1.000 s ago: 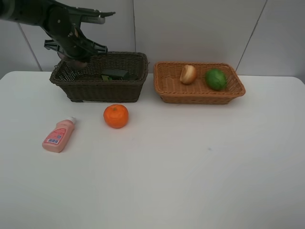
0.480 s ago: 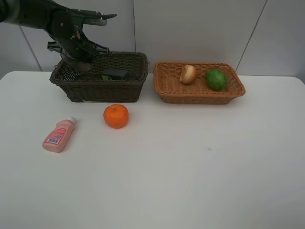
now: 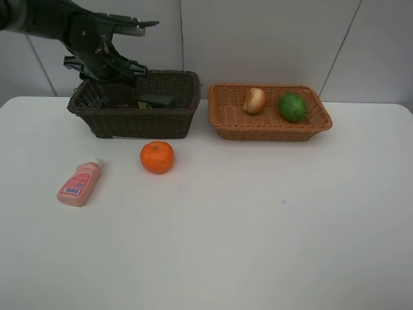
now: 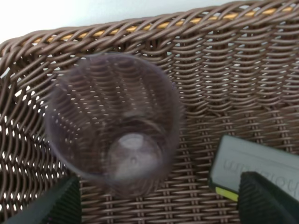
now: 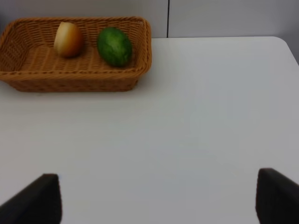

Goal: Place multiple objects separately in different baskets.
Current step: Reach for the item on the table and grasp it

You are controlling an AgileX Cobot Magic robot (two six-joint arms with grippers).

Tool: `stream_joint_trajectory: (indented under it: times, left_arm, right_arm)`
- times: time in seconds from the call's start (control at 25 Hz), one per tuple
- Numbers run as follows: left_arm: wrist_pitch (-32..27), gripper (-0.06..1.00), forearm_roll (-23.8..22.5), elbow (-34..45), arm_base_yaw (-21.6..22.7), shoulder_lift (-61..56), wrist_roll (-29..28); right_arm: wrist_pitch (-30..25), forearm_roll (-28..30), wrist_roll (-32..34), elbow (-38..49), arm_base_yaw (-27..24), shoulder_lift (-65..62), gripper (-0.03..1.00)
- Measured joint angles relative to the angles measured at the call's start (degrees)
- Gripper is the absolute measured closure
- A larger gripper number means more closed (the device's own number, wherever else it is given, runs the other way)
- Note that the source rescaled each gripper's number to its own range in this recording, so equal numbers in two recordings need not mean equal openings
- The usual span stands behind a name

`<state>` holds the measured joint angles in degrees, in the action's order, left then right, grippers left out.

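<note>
- Left gripper (image 4: 161, 203), jaws spread and empty, hangs over the dark basket (image 3: 132, 117).
- Mandarin (image 3: 157, 157) and pink bottle (image 3: 79, 184) lie in front of that basket, nearest this arm.
- Right gripper (image 5: 159, 198): spread, empty.

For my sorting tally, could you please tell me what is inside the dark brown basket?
A translucent mauve cup, mouth up, and a dark green block lying beside it. In the high view the cup shows dimly in the basket above its near wall.

Left hand (image 4: 159, 205) now open (cup (image 4: 114, 122) seemingly loose)
</note>
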<state>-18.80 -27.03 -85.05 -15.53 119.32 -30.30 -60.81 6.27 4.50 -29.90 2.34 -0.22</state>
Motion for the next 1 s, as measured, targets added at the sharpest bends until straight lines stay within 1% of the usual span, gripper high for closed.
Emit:
stream_joint_trajectory:
  times: [0.36, 0.48, 0.68, 0.84, 1.0]
  left_arm:
    - [-0.41, 0.06, -0.05, 0.00, -0.12, -0.45, 4.75]
    - [-2.48, 0.06, -0.11, 0.00, -1.16, -1.85, 8.40]
    - [-7.64, 0.06, 0.06, 0.00, -3.10, -4.94, 14.19]
    - [-10.99, 0.03, 0.20, 0.00, -4.23, -7.99, 16.31]
    - [-13.76, 0.02, 0.14, 0.00, -5.68, -11.42, 17.88]
  right_arm:
    - [0.00, 0.00, 0.00, 0.00, 0.00, 0.00, 0.13]
    - [0.00, 0.00, 0.00, 0.00, 0.00, 0.00, 0.13]
    - [0.00, 0.00, 0.00, 0.00, 0.00, 0.00, 0.13]
    - [0.00, 0.00, 0.00, 0.00, 0.00, 0.00, 0.13]
    - [0.00, 0.00, 0.00, 0.00, 0.00, 0.00, 0.13]
